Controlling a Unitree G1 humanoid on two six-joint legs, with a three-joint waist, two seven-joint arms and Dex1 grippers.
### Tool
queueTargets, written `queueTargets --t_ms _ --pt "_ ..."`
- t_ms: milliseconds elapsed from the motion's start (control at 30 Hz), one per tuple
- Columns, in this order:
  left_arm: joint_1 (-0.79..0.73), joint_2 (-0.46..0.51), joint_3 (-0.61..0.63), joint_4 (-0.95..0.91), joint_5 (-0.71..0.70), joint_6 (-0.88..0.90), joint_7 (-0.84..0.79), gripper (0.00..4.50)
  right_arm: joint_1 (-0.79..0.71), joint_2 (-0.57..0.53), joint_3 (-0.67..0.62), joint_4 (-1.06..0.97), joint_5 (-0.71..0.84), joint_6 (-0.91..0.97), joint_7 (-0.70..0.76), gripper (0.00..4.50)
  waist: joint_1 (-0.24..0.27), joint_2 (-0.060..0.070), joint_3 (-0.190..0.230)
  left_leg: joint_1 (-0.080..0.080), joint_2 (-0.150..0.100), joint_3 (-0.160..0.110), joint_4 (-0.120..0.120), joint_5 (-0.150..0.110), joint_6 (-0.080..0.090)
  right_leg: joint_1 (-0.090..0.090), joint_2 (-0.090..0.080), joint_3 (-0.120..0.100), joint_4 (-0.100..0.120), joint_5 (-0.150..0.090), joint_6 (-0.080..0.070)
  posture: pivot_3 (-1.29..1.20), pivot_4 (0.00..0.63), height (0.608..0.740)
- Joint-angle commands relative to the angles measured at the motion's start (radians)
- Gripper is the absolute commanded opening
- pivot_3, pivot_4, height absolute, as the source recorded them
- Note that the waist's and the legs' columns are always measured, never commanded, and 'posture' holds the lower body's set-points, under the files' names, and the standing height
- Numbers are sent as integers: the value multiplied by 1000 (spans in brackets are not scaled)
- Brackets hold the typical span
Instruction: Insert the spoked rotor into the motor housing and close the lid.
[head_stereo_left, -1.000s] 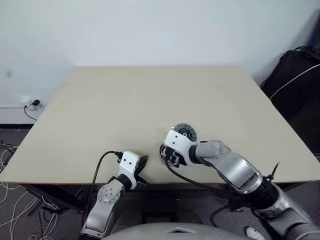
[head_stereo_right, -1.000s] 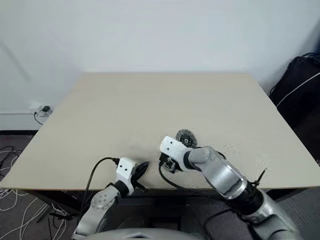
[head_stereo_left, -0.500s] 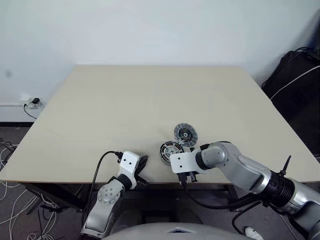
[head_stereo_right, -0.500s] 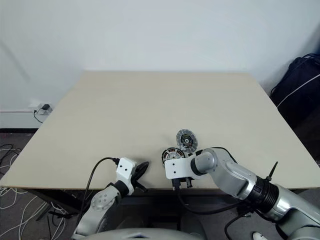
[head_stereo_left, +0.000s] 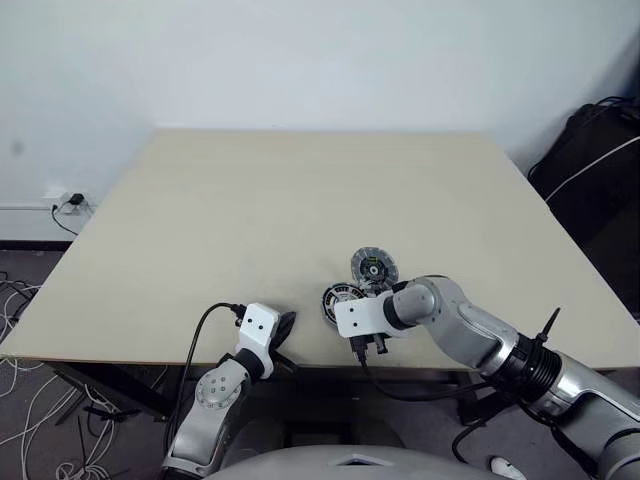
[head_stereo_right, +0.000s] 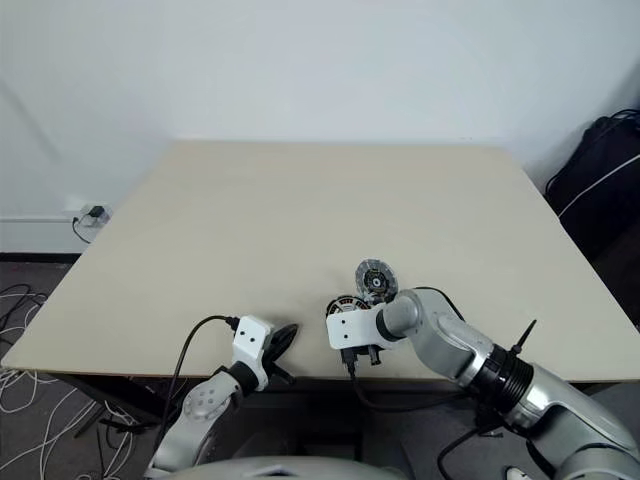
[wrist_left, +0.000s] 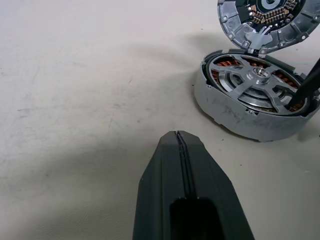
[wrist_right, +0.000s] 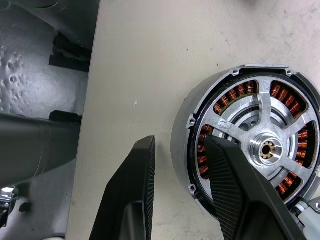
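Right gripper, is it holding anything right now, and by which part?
Nothing is gripped. The right gripper has its fingers open astride the rim of the motor housing, one outside and one over the spoked rotor seated inside.

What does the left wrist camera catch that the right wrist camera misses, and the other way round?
Left wrist view: the shut left gripper and the lid, tilted up against the rim of the motor housing. Right wrist view: the open right gripper, one finger outside the housing wall and one over the windings, plus the edge of the table. Both: the spoked rotor seated inside the housing.
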Motion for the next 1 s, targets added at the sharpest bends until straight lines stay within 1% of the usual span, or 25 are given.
queueTargets --t_ms 33,133,200,367,567,767,833,900,1000 --pt "-4 -1 2 -20 -7 -22 1 0 -19 2 -31 34 -33 -14 10 1485 0 0 0 0 0 0 0 0 0 0 0 0 0 0 0 0 0 740" --pt "1 -1 2 -26 -6 -20 4 0 -14 4 -38 42 -44 -18 21 750 1 0 0 1 0 0 1 0 0 1 0 0 0 0 1 0 0 740" --pt "3 0 1 -28 -6 -20 5 0 -9 10 -47 42 -48 -19 27 137 1 -1 0 1 0 0 1 0 0 1 0 0 0 0 1 0 0 740" --pt "8 1 0 -34 -6 -18 4 0 21 61 -108 36 -35 61 -15 100 -1 -1 0 1 0 0 1 0 0 1 0 0 1 0 1 0 0 740" --pt "4 1 -4 -33 -6 -13 1 0 55 181 -208 -17 11 332 -68 100 -9 -1 -1 2 0 0 1 1 -2 1 0 0 2 2 0 0 0 740" --pt "-6 -1 -6 -22 -7 -11 -4 0 61 304 -292 -68 91 605 -139 100 -8 0 0 1 0 0 1 3 -2 0 0 0 3 2 0 0 0 740" --pt "-9 -1 -6 -18 -8 -11 -5 0 61 332 -309 -85 116 672 -169 100 -7 0 0 0 0 0 0 2 -2 -1 0 0 2 3 -1 0 0 740" --pt "-12 -2 -7 -14 -8 -12 -6 0 58 352 -323 -93 141 725 -199 100 -7 0 0 -2 0 0 0 2 -1 -3 0 0 2 5 -6 0 0 740" --pt "-15 -3 -7 -8 -9 -14 -8 0 52 381 -345 -95 179 782 -244 100 -8 0 0 -2 0 0 -1 1 -1 -4 0 0 1 5 -7 0 0 740"
